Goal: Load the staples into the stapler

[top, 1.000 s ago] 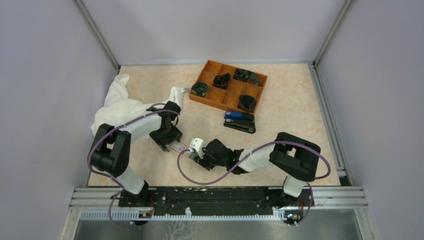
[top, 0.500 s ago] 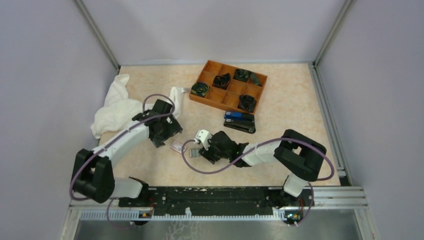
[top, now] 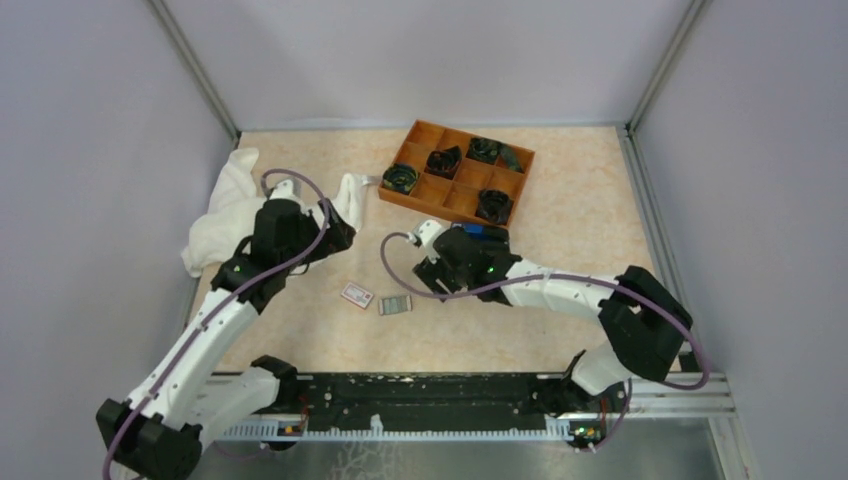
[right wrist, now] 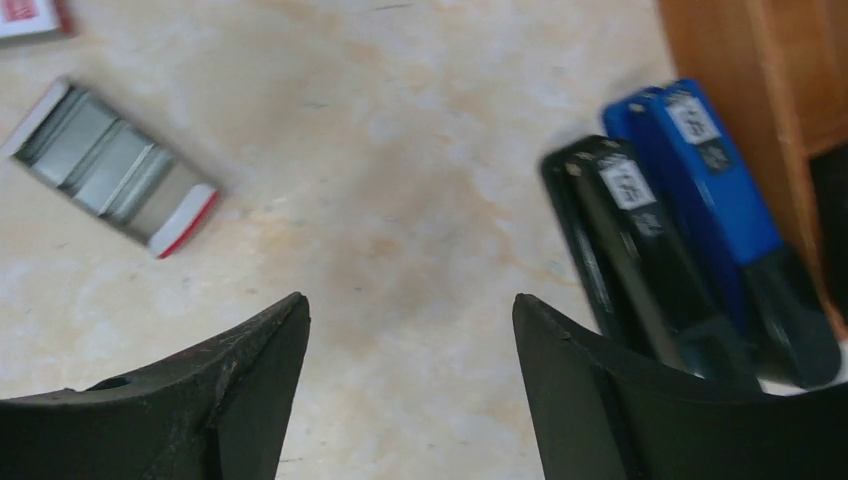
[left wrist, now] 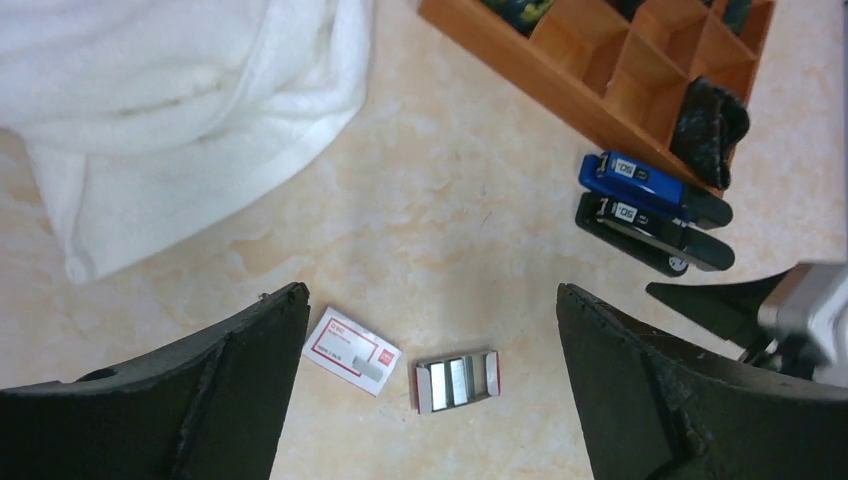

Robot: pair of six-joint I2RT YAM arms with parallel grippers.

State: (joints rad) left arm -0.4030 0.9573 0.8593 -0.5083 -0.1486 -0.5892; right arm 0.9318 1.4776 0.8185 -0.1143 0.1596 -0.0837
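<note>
Fingers of right gripper stand apart, stapler just beside one tip.

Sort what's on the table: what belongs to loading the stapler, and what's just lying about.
For the job: staples; carton sleeve; black stapler.
Lying about: blue stapler; towel; wooden box; dark rolls in it.

a crumpled white cloth towel lies at the left of the beige marbled worktop, one end just beside an orange tray of square compartments. dark crumpled bundles sit in several compartments. a blue-and-black stapler lies just beside the tray's near wall.
</note>
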